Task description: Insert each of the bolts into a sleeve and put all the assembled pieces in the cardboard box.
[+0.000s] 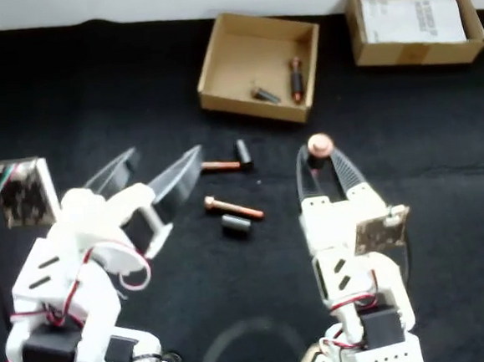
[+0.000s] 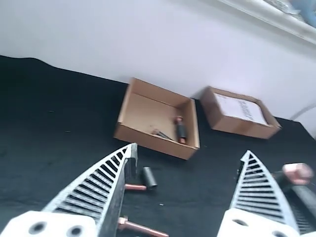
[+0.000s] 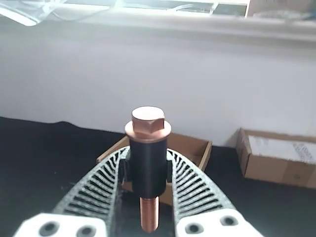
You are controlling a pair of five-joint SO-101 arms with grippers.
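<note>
The left arm is bent low at the near left. Its left gripper points far and slightly right, with the clear fingers spread wide and nothing between them. The right arm rises at the near right, and its right gripper aims toward the far side. It is clamped on a black sleeve with a copper bolt through it (hex head beyond the fingertips, shank tip showing at the sleeve's other end).

The loose parts lie between the two grippers on the black table. A near bolt has a near sleeve just beside it. Farther off, a far bolt lies with its tip just beside a far sleeve. The left gripper's right fingertip is just beside that far bolt's head.

The cardboard box sits open at far centre, with two assembled pieces in its right part. Open cloth lies between it and the loose parts. A second box sits to its right by the table's far edge, under the white wall. The printed sheet in it carries text too small to read.
</note>
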